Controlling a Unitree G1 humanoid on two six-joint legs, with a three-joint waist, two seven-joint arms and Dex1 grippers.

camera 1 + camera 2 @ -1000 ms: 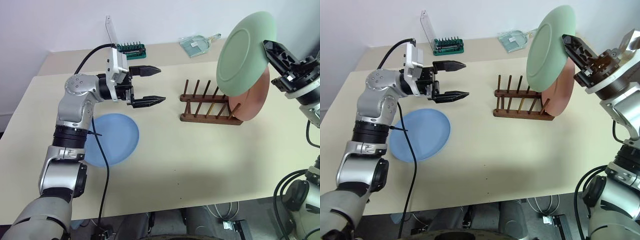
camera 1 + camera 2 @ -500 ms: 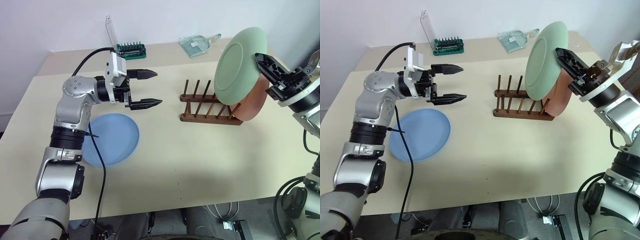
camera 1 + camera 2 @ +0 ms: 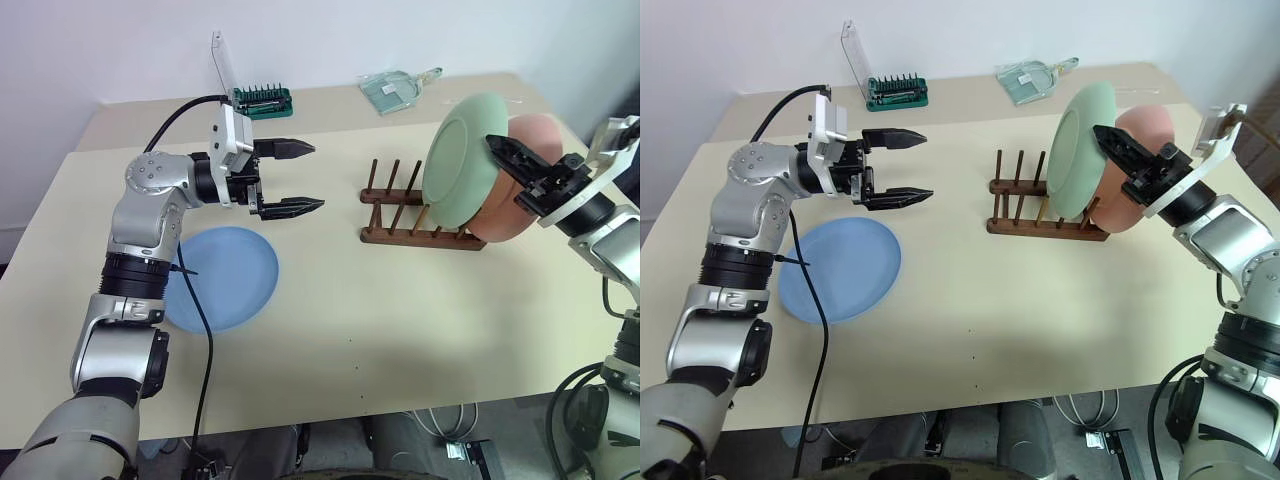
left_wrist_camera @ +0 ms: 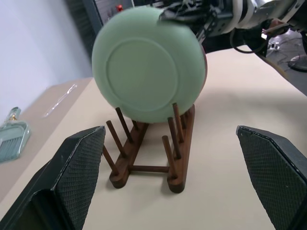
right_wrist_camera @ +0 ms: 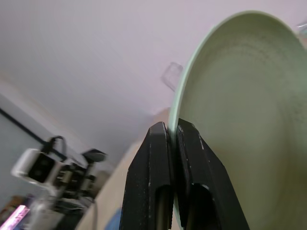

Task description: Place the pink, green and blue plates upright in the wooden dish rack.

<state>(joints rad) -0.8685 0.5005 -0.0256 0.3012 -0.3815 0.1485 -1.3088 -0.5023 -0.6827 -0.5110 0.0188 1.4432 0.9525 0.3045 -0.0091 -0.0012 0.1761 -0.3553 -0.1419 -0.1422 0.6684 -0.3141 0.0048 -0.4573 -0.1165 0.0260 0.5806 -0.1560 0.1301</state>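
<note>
The table [image 3: 400, 320] carries all items. The blue plate [image 3: 225, 277] lies flat on it, to the left of the left fingers [image 3: 291, 177], which stand wide apart and hold nothing. The green plate [image 3: 462, 158] is held on edge, with the right fingers [image 3: 1118, 152] pressed together on its rim. Its lower edge sits down among the pegs of the wooden rack [image 3: 415, 210]; whether it touches them cannot be told. The pink plate [image 3: 510, 180] stands upright at the rack's end, directly behind the green plate, on the side of the right fingers.

Risks, as judged from this position:
- The grip covers only a narrow strip of rim. The plate may swing or slip if the rim strikes a peg.
- The pink plate stands very close. A tilt toward it may knock it out of its slot.
- The rack is light. A sideways push from the plate may slide it.

A green bit holder [image 3: 264, 98] and a clear dustpan [image 3: 398, 88] lie at the table's rear, well apart from both sets of fingers, obstructing nothing.
</note>
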